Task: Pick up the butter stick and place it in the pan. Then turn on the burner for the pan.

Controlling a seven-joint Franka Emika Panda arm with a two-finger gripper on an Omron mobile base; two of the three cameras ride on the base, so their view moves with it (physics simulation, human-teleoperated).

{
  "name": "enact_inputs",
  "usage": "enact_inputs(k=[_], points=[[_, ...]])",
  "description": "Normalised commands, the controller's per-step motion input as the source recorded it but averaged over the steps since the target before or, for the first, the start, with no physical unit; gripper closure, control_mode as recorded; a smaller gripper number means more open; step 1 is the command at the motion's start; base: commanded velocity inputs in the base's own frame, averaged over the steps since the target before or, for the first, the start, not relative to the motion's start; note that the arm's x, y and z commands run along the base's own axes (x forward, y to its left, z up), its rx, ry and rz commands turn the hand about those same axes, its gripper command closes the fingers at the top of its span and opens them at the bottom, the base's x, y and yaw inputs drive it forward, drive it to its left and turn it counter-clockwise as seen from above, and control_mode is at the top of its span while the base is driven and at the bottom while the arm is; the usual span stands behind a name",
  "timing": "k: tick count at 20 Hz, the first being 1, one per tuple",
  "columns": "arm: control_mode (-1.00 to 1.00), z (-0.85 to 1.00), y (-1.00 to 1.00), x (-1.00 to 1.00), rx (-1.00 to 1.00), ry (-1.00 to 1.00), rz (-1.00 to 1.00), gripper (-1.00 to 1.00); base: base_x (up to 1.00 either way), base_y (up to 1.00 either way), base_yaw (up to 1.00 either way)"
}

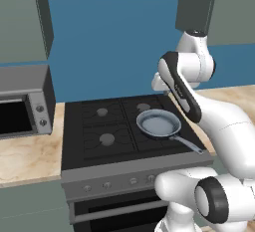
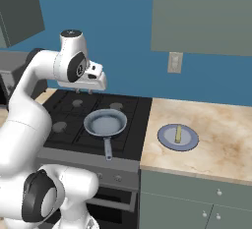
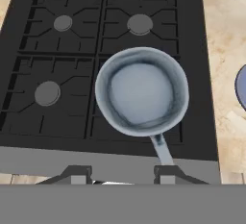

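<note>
A round, shallow metal pan (image 3: 141,91) with a thin handle sits on the black grated stovetop (image 3: 57,98). A pale yellow butter stick (image 2: 178,133) lies on a flat round plate (image 2: 189,142). The gripper (image 3: 120,174) hangs above with fingers apart, gripping nothing.

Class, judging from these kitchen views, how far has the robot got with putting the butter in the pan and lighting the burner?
Nothing looks done yet. The butter lies on the plate on the counter, and the pan on the front right burner is empty. The end effector hovers above the stove, holding nothing. Left: grasp the butter, place it in the pan, then turn the knob.
</note>
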Motion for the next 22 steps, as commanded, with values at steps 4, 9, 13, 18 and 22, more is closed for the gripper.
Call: enact_inputs(k=[4,9,13,18,22], points=[[-1.00,-0.08,-0.04,0.00,0.00,0.00,0.00,-1.00,0.00,0.00,0.00],[-1.00,-0.14,-0.35,0.00,0.00,0.00,0.00,-1.00,0.00,0.00,0.00],[-1.00,-0.15,-0.41,0.00,0.00,0.00,0.00,-1.00,0.00,0.00,0.00],[-1.00,-0.21,-0.38,0.01,0.00,0.00,0.00,-1.00,0.00,0.00,0.00],[-1.00,-0.21,-0.38,0.00,0.00,0.02,0.00,-1.00,0.00,0.00,0.00]])
